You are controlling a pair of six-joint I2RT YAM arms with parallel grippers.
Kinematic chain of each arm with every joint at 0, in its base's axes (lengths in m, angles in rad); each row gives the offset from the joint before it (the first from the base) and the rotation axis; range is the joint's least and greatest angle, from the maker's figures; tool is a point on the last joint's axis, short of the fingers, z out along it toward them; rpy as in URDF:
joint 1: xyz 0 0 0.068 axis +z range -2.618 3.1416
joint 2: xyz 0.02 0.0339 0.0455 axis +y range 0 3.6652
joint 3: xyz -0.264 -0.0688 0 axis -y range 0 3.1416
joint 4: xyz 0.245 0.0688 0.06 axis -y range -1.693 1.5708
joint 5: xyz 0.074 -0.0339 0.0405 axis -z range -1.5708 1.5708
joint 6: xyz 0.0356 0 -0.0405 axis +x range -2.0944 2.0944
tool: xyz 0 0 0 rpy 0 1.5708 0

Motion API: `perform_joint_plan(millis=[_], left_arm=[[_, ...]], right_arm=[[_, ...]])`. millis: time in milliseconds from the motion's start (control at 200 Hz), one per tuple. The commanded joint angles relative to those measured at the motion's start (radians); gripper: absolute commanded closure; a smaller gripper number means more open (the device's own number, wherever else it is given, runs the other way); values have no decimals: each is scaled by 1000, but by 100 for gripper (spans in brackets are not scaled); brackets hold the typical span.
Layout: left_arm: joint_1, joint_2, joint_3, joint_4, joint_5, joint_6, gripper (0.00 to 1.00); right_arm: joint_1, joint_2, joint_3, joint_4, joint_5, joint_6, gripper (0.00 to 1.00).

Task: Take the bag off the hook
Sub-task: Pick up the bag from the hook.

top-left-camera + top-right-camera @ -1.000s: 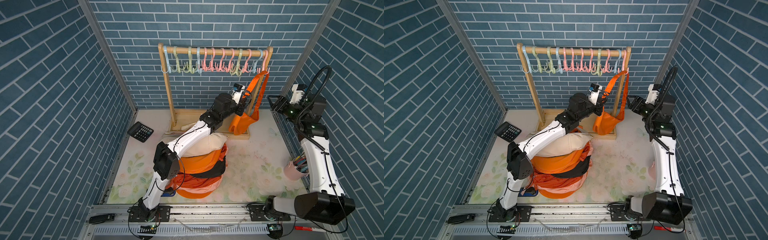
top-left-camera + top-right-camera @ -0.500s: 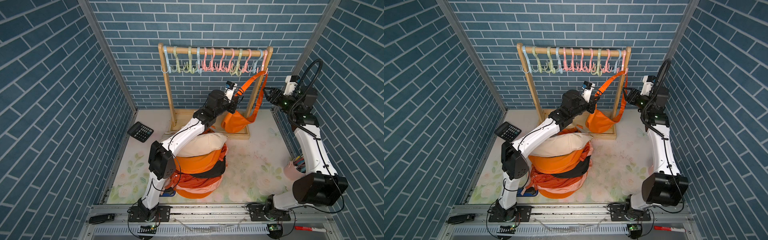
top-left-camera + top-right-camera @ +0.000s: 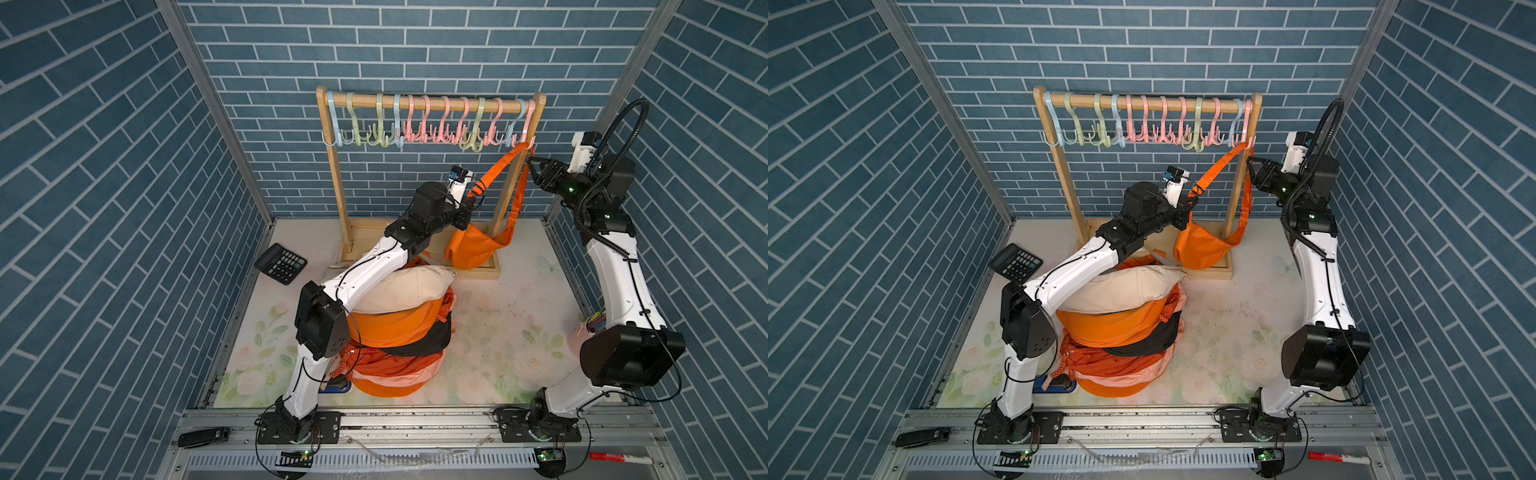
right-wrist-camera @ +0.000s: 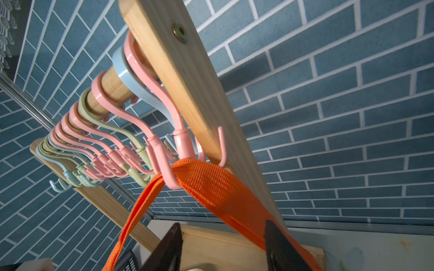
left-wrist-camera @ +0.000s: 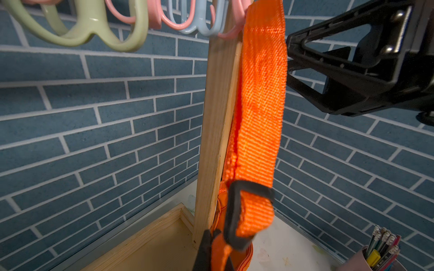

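The view's edge cuts off the left end effector (image 5: 212, 238)

A black calculator (image 3: 281, 264) is lying at the left edge of the floral mat (image 3: 498, 332), near its far corner. A heap of orange, black and cream fabric (image 3: 399, 328) is sitting near the middle. A pink cup of pencils (image 3: 578, 340) is standing at the right edge.

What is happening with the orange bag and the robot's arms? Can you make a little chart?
Bag: orange, hanging by its strap
Hook: pink, near the wooden rack end post, strap looped over it
Left end effector: shut on strap, by the black buckle
Right end effector: open, jaws either side of strap, just below Hook
Bag off yet: no
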State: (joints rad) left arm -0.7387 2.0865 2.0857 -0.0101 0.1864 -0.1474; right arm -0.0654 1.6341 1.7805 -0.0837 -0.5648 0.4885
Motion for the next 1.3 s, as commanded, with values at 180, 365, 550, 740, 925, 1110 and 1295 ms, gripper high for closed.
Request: perform_joint_plan(millis=[180, 365, 550, 740, 925, 1110, 1295], left_arm=[[22, -19, -6, 16, 28, -21, 100], [30, -5, 7, 10, 32, -20, 100], [38, 16, 39, 1, 41, -27, 100], [38, 31, 57, -4, 47, -32, 100], [37, 32, 67, -2, 48, -36, 100], [38, 45, 110, -9, 60, -45, 100], [38, 67, 165, -30, 66, -45, 100]], right_arm=[[19, 82, 97, -41, 17, -49, 52], [25, 117, 143, -53, 22, -49, 65], [32, 124, 157, -68, 22, -59, 96], [36, 117, 156, -81, 41, -67, 100], [36, 103, 172, -111, 53, -87, 100], [42, 101, 212, -149, 51, -92, 100], [55, 111, 283, -204, 54, -101, 100]])
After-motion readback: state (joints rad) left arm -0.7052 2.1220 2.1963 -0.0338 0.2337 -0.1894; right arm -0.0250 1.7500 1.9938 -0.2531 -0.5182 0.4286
